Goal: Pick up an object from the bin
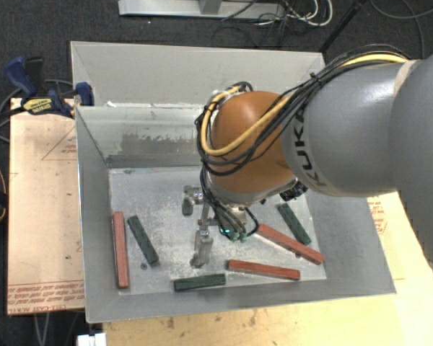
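Six flat bars lie loose on the floor of the bin, none stacked. Landmark: the front green bar, a dark green bar lying flat along the near wall.

- Well to its left, a long red bar lies lengthwise by the left wall.
- A second dark green bar lies just beside the long red bar, slightly slanted.
- Just right of the landmark, apart from it, lies a flat red bar.
- Further right and up, a slanted red bar has its upper end running under the wrist.
- Beyond that, a third dark green bar lies near the right wall.

The gripper points down over bare floor just above the landmark's middle. That bar is the nearest thing, and nothing stands between them. Whether the tip touches the floor is unclear.

The arm comes in from the right. Its orange cover and looped cables hang over the bin's centre and hide the floor behind. I cannot tell how far the gripper is open, and nothing is visibly held.
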